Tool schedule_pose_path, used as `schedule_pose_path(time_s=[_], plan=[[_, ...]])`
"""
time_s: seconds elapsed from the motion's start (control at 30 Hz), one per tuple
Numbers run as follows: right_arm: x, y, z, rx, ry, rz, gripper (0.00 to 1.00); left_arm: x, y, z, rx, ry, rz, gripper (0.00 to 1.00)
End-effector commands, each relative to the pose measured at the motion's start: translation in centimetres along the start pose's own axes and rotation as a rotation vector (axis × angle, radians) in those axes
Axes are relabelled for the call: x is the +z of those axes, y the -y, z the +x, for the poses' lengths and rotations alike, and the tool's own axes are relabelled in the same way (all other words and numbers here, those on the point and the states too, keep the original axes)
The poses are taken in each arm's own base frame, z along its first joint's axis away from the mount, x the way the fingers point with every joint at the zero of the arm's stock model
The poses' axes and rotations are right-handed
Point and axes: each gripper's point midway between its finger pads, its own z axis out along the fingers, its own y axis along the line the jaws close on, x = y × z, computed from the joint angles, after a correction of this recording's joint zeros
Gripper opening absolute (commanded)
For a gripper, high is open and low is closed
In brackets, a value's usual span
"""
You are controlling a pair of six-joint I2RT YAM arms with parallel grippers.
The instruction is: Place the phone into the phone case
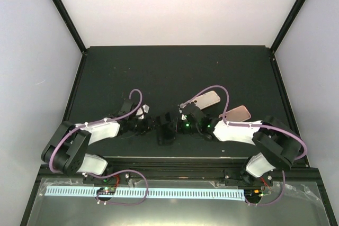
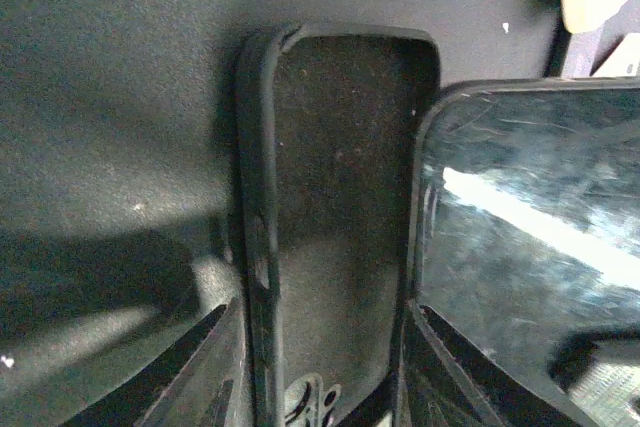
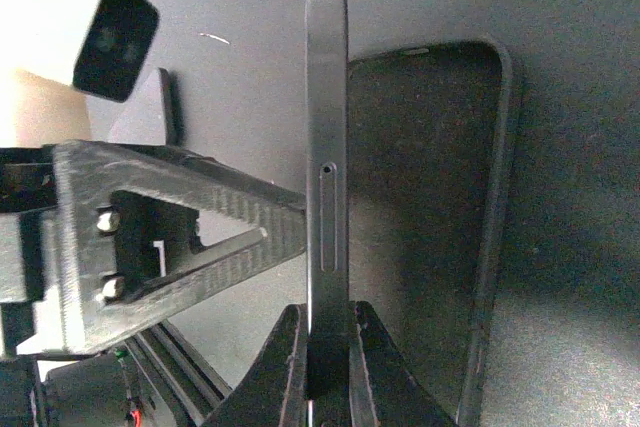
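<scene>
While the right claw (image 3: 327, 312) pinches the stiff, probably slick phone (image 3: 327, 147) by its flat faces, on edge beside the likely pliable phone case (image 3: 430, 227) on the table (image 3: 590, 7), the left claw (image 2: 320, 332) straddles that case, spread.

Top camera: high, behind near edge of table (image 1: 175, 67), tilted down over whole surface; far edge well below frame top. Left wrist camera: very close, faces toward right edge, looks into phone case (image 2: 340, 207), phone (image 2: 530, 237) at frame right. Right wrist camera: equally close, faces opposite way, phone edge-on. Wrist views share phone case and phone.
</scene>
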Motion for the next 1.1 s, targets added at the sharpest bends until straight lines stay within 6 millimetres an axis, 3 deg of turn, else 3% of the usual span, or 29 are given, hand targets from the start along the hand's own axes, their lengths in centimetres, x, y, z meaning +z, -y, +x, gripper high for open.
schedule_pose_path(time_s=[0.0, 0.23, 0.53, 1.07], plan=[[0.1, -2.2, -1.3, 0.026, 0.038, -0.086, 0.01, -0.7, 0.8, 0.0, 0.006, 0.014, 0.044, 0.47], [1.4, -1.4, -0.6, 0.090, -0.001, -0.087, 0.01, -1.6, 1.2, 0.1, 0.044, 0.045, 0.092, 0.52], [2.9, -0.2, 0.1, 0.123, -0.022, -0.075, 0.01, -1.2, 0.6, 0.8, 0.074, 0.043, 0.116, 0.54], [4.0, 1.6, 0.8, 0.083, -0.002, -0.092, 0.02, 0.0, 0.1, 1.3, 0.045, 0.001, 0.145, 0.49]])
